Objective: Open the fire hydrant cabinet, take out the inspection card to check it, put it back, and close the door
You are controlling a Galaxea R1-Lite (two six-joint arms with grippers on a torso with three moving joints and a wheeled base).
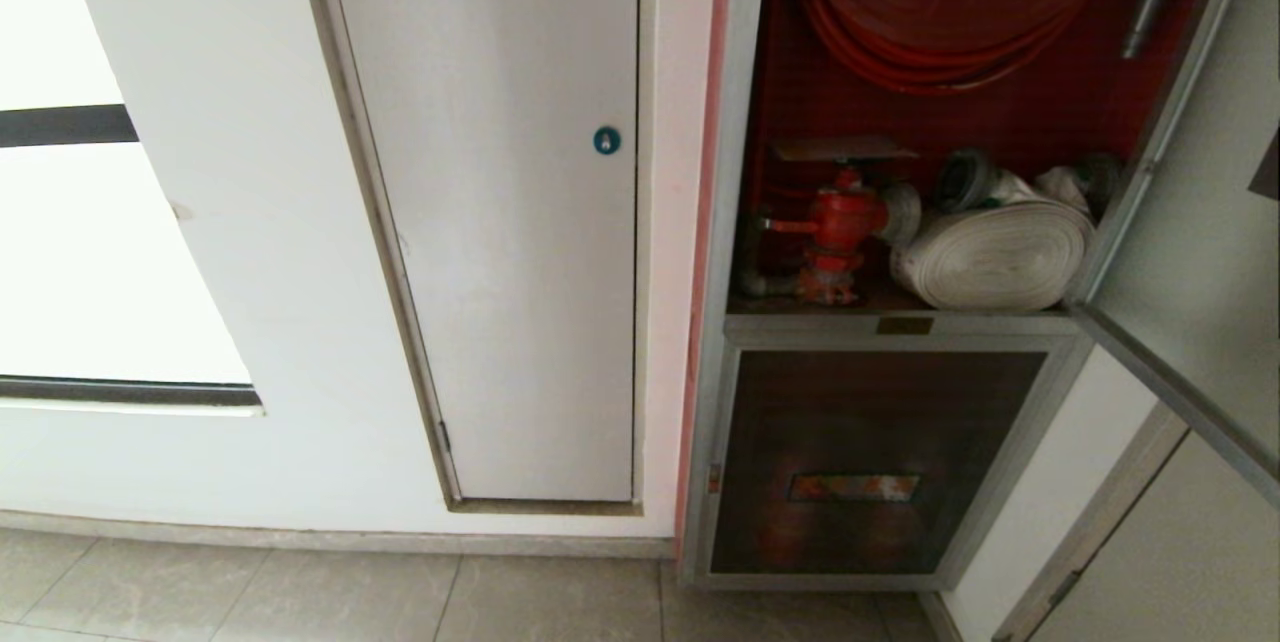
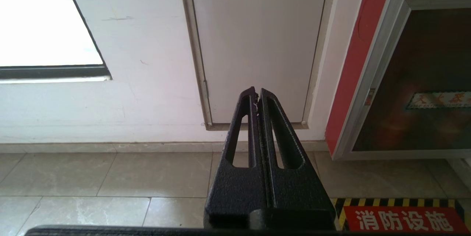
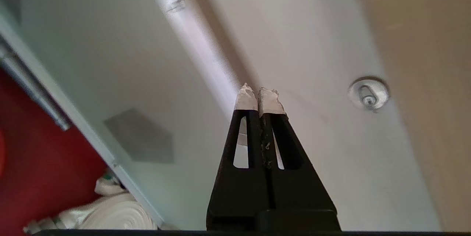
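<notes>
Facing the open door [image 3: 92, 81], I kept the right pincer [image 3: 259, 98] pressed together (empty), card [image 1: 845, 149] atop the valve [image 1: 838, 222].

White wall [image 1: 250, 252], bright window [image 1: 90, 252], grey tiled floor [image 1: 300, 592].

you've got: fire hydrant cabinet [image 1: 748, 122] silver frame, red inside | valve [image 1: 838, 222] red | rolled hose [image 1: 995, 257] white | inspection card [image 1: 845, 149] tan-brown | white panel [image 1: 500, 202], blue lock [image 1: 607, 140] | floor strip [image 2: 395, 203] black-yellow stripes | right gripper [image 3: 259, 94] black, white-taped tips
</notes>
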